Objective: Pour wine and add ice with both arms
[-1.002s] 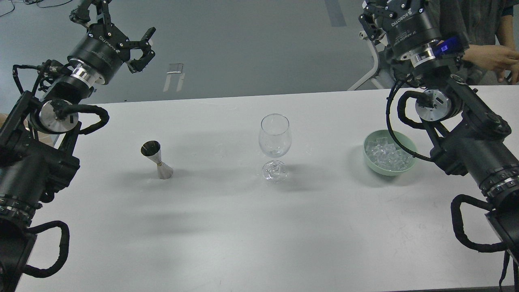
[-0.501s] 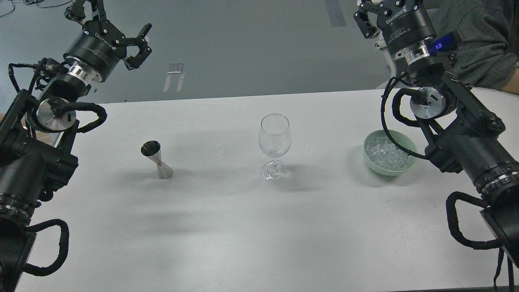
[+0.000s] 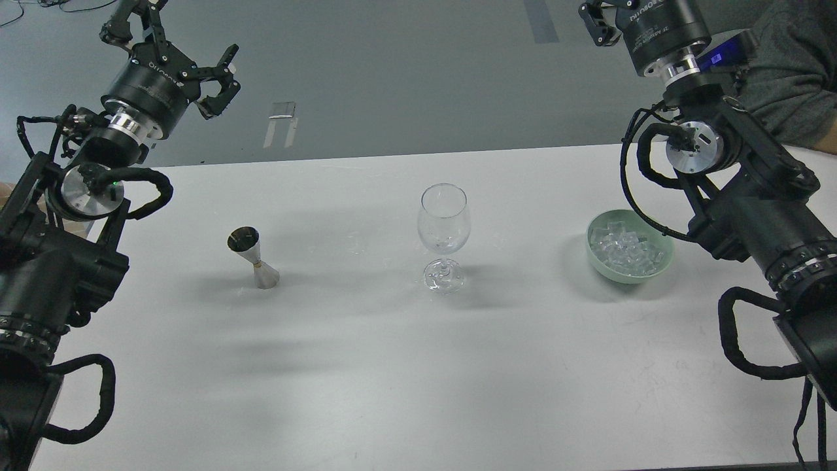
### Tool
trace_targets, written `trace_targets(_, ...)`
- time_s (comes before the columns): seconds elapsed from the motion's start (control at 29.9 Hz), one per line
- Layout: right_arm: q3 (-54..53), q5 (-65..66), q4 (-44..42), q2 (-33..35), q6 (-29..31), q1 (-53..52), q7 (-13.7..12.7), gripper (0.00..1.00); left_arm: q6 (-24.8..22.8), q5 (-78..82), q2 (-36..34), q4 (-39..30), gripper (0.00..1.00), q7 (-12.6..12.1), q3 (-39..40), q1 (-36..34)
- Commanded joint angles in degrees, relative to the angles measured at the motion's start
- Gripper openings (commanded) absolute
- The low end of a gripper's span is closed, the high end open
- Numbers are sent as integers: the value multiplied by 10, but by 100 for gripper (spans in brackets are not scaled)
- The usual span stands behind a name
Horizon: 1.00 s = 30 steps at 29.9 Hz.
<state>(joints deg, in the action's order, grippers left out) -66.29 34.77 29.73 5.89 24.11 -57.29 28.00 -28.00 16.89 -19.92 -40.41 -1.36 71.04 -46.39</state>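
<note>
An empty clear wine glass (image 3: pixel 443 226) stands upright at the middle of the white table (image 3: pixel 392 379). A small steel jigger (image 3: pixel 252 257) stands to its left. A pale green bowl (image 3: pixel 596 260) to the right holds several clear ice cubes (image 3: pixel 626 252). My left gripper (image 3: pixel 173 42) is open and empty, raised high beyond the table's far left corner, well away from the jigger. My right gripper (image 3: pixel 608 13) is raised at the top edge above the bowl. Its fingers are mostly cut off by the frame.
A person's grey-sleeved arm (image 3: pixel 794 91) is at the top right behind my right arm. The grey floor lies beyond the table's far edge. My two arms lie along the table's left and right sides.
Both grippers have shifted a little; the right one now runs partly out of the top of the view. The person's hand has left the view.
</note>
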Motion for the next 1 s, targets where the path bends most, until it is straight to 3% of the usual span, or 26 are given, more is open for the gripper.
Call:
trace_targets(0.0,13,-8,-4,-1,1,-9,-40,100,0,0,8,1,98,3,0,3)
trace_targets(0.1,14,-60,-4,-5,1,-10,-126,100,0,0,6,0,98,3,0,3)
trace_targets(0.17,14,-76,-4,-6,1,-12,-151,100,0,-1,6,1,98,3,0,2)
trace_targets(0.53,11,-77,-43,-2,1,-18,-153,100,0,-1,13,0,98,3,0,2)
trace_targets(0.97,12,-79,-29,-23,11,-12,-155,100,0,0,15,-7,98,14,-1,6)
